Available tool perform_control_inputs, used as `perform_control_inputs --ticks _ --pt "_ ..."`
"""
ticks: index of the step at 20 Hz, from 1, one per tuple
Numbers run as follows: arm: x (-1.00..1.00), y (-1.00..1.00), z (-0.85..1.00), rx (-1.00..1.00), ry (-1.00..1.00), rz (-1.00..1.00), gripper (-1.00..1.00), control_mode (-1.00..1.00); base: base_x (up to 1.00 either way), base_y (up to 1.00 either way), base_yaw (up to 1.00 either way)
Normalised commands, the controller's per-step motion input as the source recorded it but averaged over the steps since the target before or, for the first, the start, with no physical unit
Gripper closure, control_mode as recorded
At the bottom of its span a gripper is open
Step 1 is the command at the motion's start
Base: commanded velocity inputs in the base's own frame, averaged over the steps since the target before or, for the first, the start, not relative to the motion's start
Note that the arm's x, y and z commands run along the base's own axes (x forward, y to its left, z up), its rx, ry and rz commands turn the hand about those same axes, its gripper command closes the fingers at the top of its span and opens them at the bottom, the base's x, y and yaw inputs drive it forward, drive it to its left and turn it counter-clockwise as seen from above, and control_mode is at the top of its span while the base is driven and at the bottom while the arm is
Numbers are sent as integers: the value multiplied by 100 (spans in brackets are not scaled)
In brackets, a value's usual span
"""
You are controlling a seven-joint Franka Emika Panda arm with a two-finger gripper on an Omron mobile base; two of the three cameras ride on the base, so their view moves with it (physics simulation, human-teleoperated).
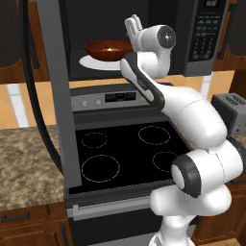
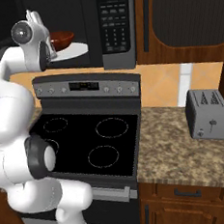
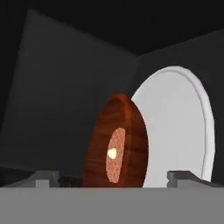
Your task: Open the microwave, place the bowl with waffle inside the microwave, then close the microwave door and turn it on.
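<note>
The microwave (image 1: 206,38) hangs above the stove with its microwave door (image 1: 57,96) swung wide open to the left. Inside, the reddish-brown bowl (image 1: 108,49) rests on the white turntable plate (image 1: 91,64), and the pale waffle (image 3: 112,153) lies at its bottom. My gripper (image 1: 129,54) is at the cavity mouth by the bowl's right rim. In the hand view the gripper (image 3: 114,178) is open, its fingertips (image 3: 43,177) far apart on either side of the bowl (image 3: 116,131) and not touching it. The right base view shows the bowl (image 2: 62,38) behind my wrist.
A black-topped stove (image 1: 125,149) lies directly below the microwave. A grey toaster (image 2: 209,114) stands on the granite counter (image 2: 175,146) to the right. The open door juts out over the stove's left edge. Wooden cabinets flank the microwave.
</note>
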Motion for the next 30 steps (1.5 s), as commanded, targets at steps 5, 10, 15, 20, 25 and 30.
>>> perform_control_inputs --ticks 5,10,15,20,25,30 --pt "-100 -23 49 0 -19 0 -100 -100 0 0 0" --pt "-100 -25 48 -2 12 -1 -100 -100 0 0 0" --pt "-100 -29 28 -8 29 -4 -100 -100 0 0 0" --pt "-100 -21 -52 -11 16 -11 -100 -100 0 0 0" --pt "-95 -37 -100 -16 6 -15 -100 -100 0 0 0" --pt "-28 -13 -79 -33 6 -16 -100 -100 0 0 0"
